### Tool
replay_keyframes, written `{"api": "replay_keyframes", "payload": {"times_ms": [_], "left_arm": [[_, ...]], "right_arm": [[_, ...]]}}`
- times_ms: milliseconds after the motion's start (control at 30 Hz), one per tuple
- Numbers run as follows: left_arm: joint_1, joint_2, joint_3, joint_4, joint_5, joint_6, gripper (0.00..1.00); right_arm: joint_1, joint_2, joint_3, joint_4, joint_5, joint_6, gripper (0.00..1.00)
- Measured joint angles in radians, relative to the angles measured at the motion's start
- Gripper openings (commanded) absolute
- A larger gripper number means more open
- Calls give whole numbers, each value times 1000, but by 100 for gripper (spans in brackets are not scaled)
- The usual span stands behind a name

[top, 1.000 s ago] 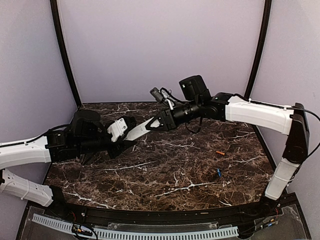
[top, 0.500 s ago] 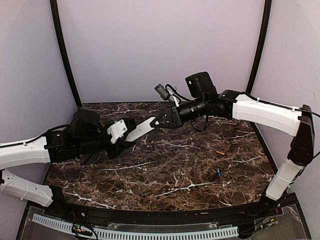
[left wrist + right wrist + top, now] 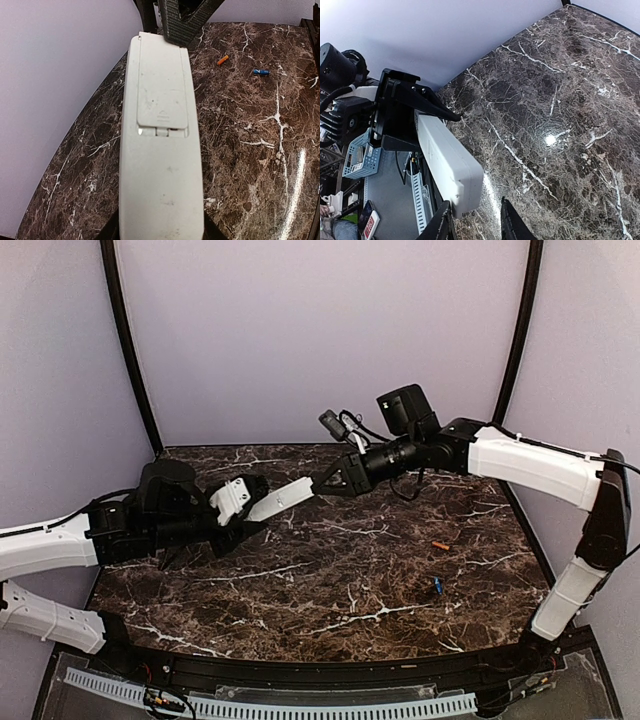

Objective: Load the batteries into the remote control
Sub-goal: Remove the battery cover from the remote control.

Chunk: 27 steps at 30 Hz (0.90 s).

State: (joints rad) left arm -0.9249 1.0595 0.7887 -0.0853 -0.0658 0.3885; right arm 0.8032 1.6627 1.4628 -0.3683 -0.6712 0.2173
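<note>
The remote control [image 3: 280, 499] hangs above the table in the left gripper [image 3: 243, 508], clamped with its battery cover facing up, so the right gripper [image 3: 322, 486], jaws parted and empty at its far end, can work the cover while the batteries [image 3: 440, 545] wait on the marble.

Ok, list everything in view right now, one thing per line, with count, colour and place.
remote control: one, white, held off the table in the left gripper, battery cover side toward the left wrist camera, cover on.
orange battery: one, orange, lying on the table right of centre.
blue battery: one, blue, lying on the table nearer the front than the orange one.
table: one, dark brown marble with white veins.
left gripper: one, black and white, closed on the remote control's near end.
right gripper: one, black, at the remote control's far tip, fingers a little apart, no grip visible.
</note>
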Motion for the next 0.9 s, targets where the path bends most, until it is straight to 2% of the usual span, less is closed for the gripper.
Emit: {"api": "replay_keyframes", "payload": {"times_ms": [200,533,900], "left_arm": [[2,-1,-4,-13,-1,0,0],[1,5,-5,-15,-11,1,0],[2,110,-4,-20,-90,13,0]], "right_arm": [[-13,-7,-2,-18,22,-13,38],[-13,-8,-11,-30,27,-21,40],[-47,6,-19,-53,204,32,41]]}}
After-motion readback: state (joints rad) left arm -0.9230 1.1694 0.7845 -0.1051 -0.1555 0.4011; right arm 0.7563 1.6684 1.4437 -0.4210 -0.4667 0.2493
